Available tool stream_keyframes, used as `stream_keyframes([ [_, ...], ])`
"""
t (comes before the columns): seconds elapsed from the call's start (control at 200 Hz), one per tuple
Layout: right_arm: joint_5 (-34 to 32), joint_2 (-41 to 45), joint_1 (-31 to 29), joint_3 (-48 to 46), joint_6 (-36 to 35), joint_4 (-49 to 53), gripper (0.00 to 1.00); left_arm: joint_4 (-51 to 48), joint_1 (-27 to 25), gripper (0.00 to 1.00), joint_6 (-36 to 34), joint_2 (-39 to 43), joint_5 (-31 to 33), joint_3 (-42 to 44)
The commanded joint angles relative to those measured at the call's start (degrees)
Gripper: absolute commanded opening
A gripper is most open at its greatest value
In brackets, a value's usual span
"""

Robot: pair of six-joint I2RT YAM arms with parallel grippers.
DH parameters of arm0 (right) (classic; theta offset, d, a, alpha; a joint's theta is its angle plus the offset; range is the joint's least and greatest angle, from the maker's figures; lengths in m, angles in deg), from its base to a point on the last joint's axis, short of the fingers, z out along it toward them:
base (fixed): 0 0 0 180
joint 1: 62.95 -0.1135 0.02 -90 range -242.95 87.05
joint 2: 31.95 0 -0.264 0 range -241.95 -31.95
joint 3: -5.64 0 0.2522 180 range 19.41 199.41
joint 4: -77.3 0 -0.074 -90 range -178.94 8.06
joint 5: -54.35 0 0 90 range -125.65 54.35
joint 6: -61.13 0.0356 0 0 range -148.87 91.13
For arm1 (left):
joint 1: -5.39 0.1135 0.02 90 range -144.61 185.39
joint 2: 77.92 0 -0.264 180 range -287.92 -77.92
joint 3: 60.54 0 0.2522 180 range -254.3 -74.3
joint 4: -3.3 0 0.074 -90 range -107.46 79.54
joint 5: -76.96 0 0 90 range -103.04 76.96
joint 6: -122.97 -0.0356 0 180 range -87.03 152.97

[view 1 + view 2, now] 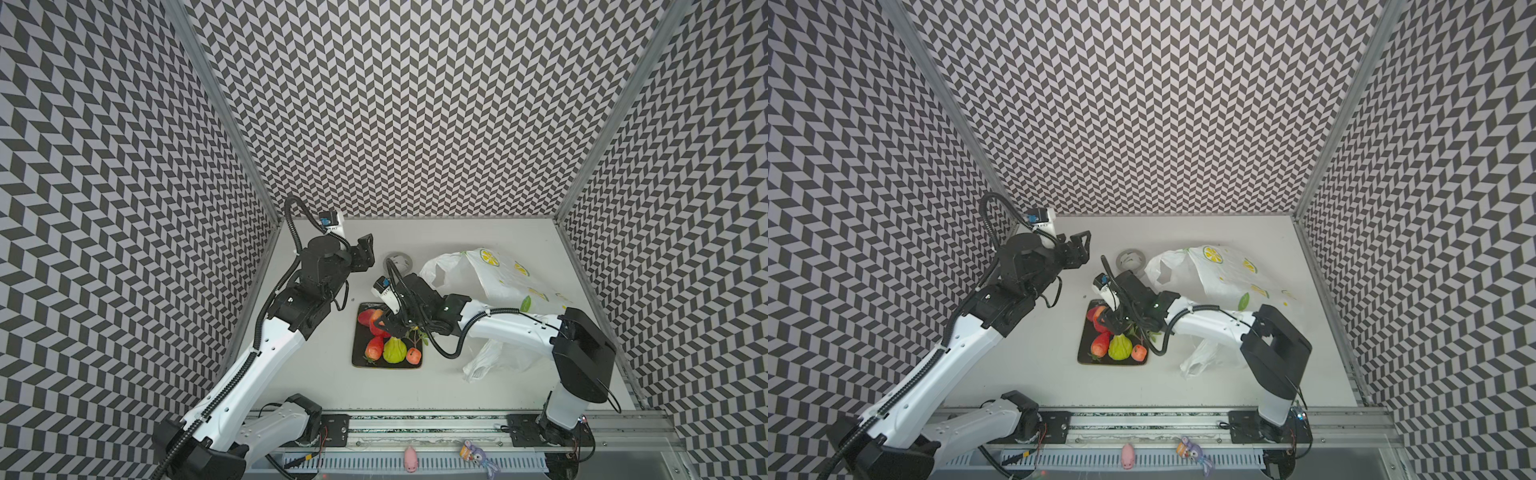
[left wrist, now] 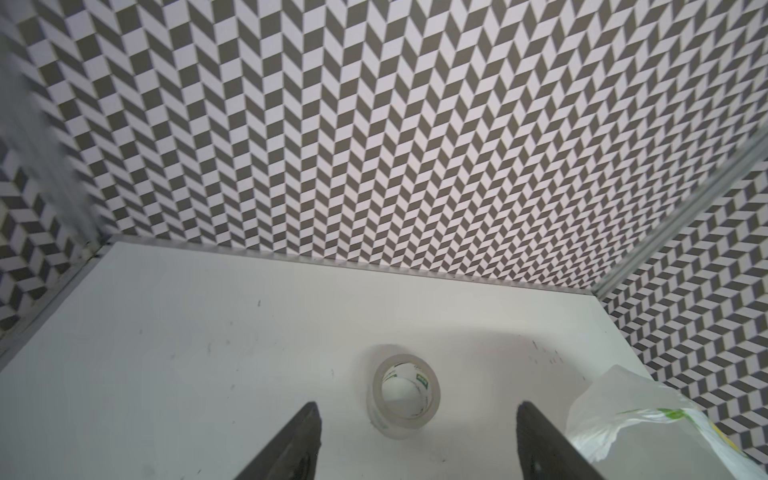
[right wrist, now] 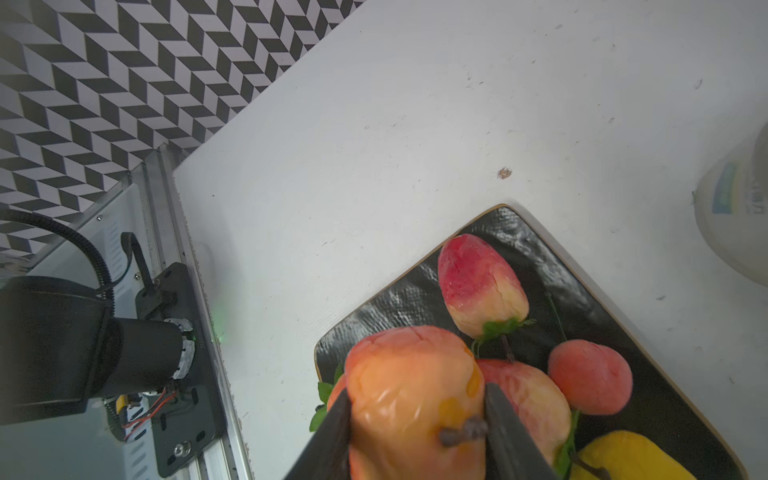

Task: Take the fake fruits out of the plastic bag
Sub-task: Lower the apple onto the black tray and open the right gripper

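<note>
Several fake fruits lie on a black square plate (image 1: 358, 353) (image 1: 1084, 353) mid-table: a green pear (image 1: 395, 350) (image 1: 1120, 347), a red strawberry (image 1: 374, 348), a small orange round one (image 1: 413, 356). In the right wrist view a strawberry (image 3: 478, 282), a pink round fruit (image 3: 590, 376) and a yellow lemon (image 3: 623, 455) also show. My right gripper (image 1: 386, 324) (image 1: 1108, 322) (image 3: 417, 390) is shut on an orange-red fruit (image 3: 411, 374) just over the plate. The plastic bag (image 1: 498, 278) (image 1: 1221, 270) (image 2: 648, 419) lies crumpled at the back right. My left gripper (image 1: 363, 253) (image 1: 1079, 249) (image 2: 417, 405) hangs open and empty at the back left.
A tape roll (image 1: 400, 261) (image 1: 1131, 259) (image 2: 403, 390) stands on the table between the left gripper and the bag. A pink pig toy (image 1: 410, 458) and a purple toy (image 1: 478, 453) sit on the front rail. Patterned walls close in three sides.
</note>
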Motion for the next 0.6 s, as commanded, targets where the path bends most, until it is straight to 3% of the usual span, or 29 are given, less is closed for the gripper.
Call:
stream_keyframes([
  [0.0,-0.12,-3.80,-2.04,3.98,0.44,-0.97,0.32,-3.16,1.09,0.74,2.95,2.21,4.51,1.50],
  [0.34,-1.89,-11.50,-3.47,8.22,1.24,1.47,0.35,-5.30,2.38,0.74,2.96,4.41,5.81,2.89],
  [0.596,-5.70,-10.87,-3.47,7.54,1.17,1.18,0.60,-5.86,3.12,0.74,2.72,5.43,6.47,3.42],
])
